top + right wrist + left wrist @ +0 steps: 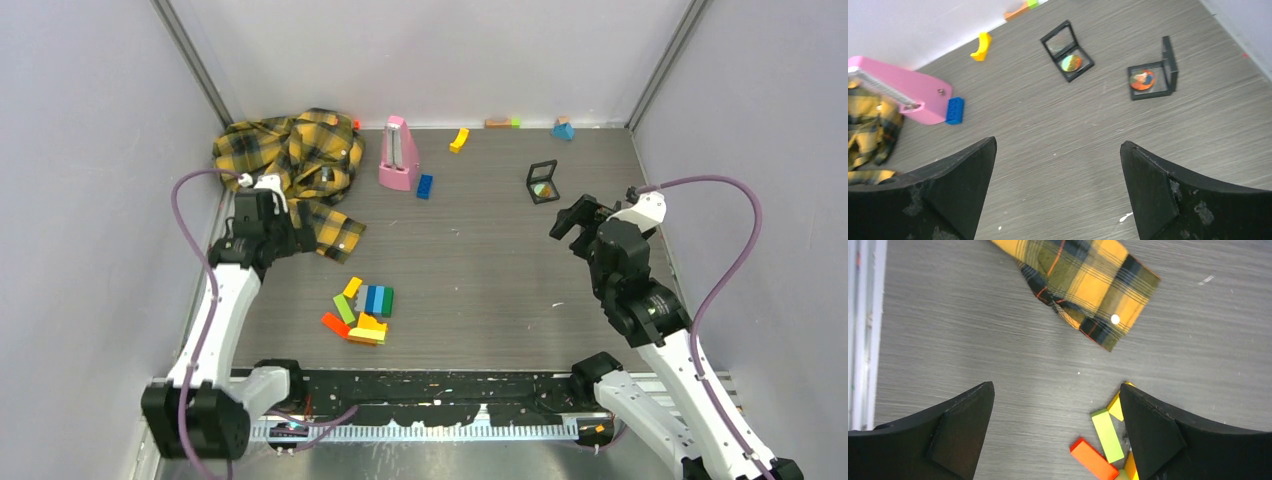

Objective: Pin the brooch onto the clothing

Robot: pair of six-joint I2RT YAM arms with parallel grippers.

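The clothing [290, 160], a yellow-and-black plaid shirt, lies crumpled at the back left. Its cuff [1093, 290] with a white button shows in the left wrist view, and an edge of the clothing [868, 130] in the right wrist view. The brooch [1071, 63], round with greenish and pink-orange colours, lies in an open black case [543, 182] at the back right. My left gripper [292, 238] [1057, 386] hangs open beside the cuff, holding nothing. My right gripper [572, 222] [1058, 142] is open over bare table, short of the case.
A second black case [1153, 75] holding a round orange piece stands right of the first. A pink wedge-shaped object [398, 155] and a blue block [425, 186] sit mid-back. Coloured blocks [362, 310] lie front centre. Walls close in three sides.
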